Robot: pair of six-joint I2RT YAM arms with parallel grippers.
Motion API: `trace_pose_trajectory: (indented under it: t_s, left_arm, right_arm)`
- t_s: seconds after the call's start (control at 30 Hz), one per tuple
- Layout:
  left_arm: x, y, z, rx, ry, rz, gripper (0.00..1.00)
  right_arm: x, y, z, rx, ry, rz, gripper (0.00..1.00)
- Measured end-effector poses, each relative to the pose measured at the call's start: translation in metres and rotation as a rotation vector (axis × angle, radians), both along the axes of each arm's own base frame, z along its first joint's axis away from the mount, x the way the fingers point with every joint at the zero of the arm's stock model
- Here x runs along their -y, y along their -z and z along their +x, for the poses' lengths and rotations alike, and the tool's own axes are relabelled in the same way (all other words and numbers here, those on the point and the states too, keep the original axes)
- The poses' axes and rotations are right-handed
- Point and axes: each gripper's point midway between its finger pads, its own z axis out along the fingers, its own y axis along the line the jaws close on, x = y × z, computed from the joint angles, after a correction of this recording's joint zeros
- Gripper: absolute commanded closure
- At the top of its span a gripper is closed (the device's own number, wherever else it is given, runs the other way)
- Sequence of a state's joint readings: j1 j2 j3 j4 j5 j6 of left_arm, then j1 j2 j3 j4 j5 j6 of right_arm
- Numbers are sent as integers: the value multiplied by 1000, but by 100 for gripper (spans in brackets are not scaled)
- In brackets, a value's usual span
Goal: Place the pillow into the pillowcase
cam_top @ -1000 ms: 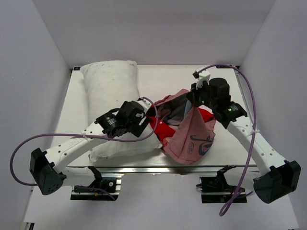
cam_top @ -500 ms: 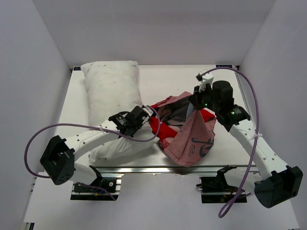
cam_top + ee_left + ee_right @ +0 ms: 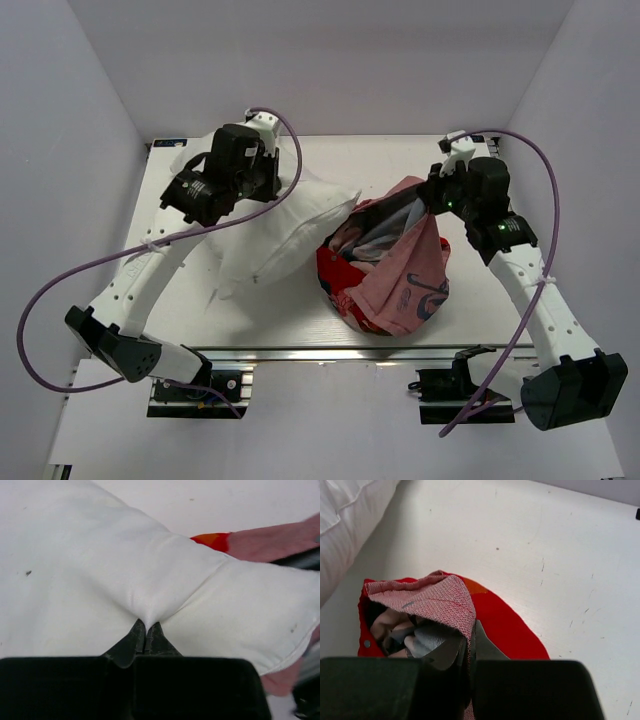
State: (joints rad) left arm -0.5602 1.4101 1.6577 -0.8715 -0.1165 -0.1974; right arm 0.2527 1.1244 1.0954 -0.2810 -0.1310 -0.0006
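The white pillow (image 3: pixel 285 238) slants across the left half of the table, its middle lifted off the surface. My left gripper (image 3: pixel 268 178) is shut on a pinch of its fabric; the left wrist view has the pillow (image 3: pixel 100 570) puckering into the closed gripper (image 3: pixel 146 627). The red-orange pillowcase (image 3: pixel 385 265) hangs in a bunch at centre right with its faded pink reverse showing. My right gripper (image 3: pixel 432 192) is shut on its top edge and holds it up. In the right wrist view the pillowcase (image 3: pixel 437 597) drapes over the shut gripper (image 3: pixel 470 635), its mouth gaping on the left.
The white table (image 3: pixel 480 290) has bare surface at the back centre and along the right side. White walls enclose the table on three sides. A purple cable (image 3: pixel 60 290) loops out from the left arm, another from the right arm (image 3: pixel 530 170).
My left gripper closed on the pillow and swung up and toward the back, lifting the pillow's middle. The pillow now slants toward the pillowcase. My right gripper rose slightly with the pillowcase.
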Motion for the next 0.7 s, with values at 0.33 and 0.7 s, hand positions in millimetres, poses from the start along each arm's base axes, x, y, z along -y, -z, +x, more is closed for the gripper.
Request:
trace_pose_trajectory:
  t_s: [0.33,0.7]
  left_arm:
    - [37,48,-28,-249,127,-81,100]
    - [28,58,-41,-285,121,-61,100]
  right_arm:
    - [-11,-24,18,24,-5,81,100]
    - [-32,-45,27,33,-66,141,100]
